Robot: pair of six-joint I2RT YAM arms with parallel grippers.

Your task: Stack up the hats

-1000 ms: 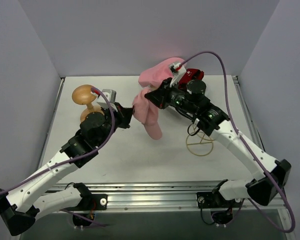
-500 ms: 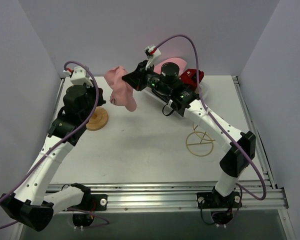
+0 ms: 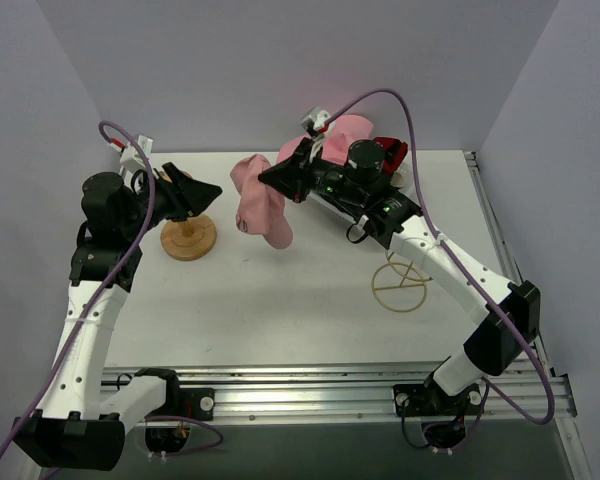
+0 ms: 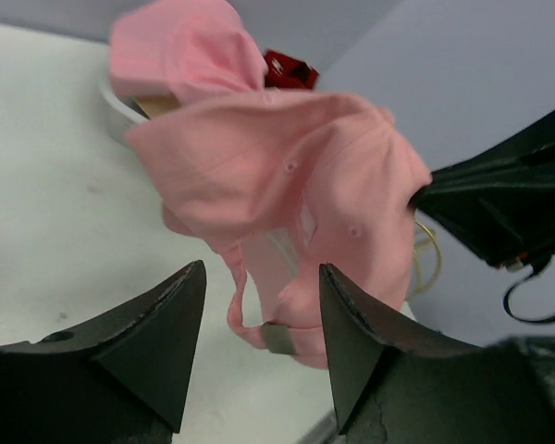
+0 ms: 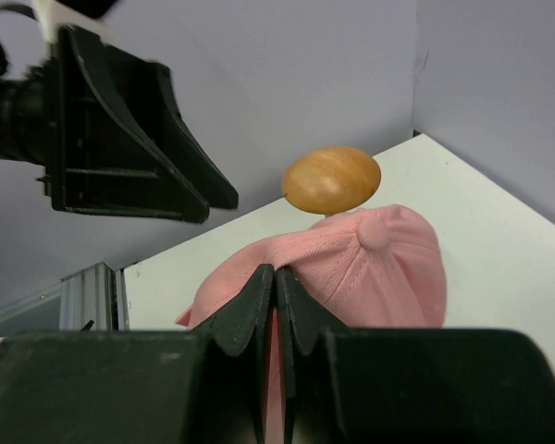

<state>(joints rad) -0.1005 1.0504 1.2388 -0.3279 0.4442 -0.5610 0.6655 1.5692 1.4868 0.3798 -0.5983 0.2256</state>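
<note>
A pink cap [image 3: 261, 207] hangs in the air at mid-table, pinched at its crown edge by my shut right gripper [image 3: 267, 178]. The right wrist view shows both fingers closed on the cap's fabric [image 5: 370, 259], fingertips meeting [image 5: 276, 272]. My left gripper [image 3: 202, 191] stands open to the left of the cap, above the wooden stand [image 3: 188, 238]. Seen from the left wrist, the cap [image 4: 287, 180] hangs just beyond the open fingertips [image 4: 261, 268], untouched. Another pink hat [image 3: 348, 133] and a red cap [image 3: 390, 152] lie at the back.
The stand's round knob [image 5: 331, 178] shows just behind the cap in the right wrist view. A thin yellow wire ring [image 3: 400, 284] lies on the table under the right arm. Walls close in the table at the back and both sides.
My left gripper has opened and pulled back left of the cap. The cap now hangs from the right gripper alone and has shifted slightly left and towards the back.
</note>
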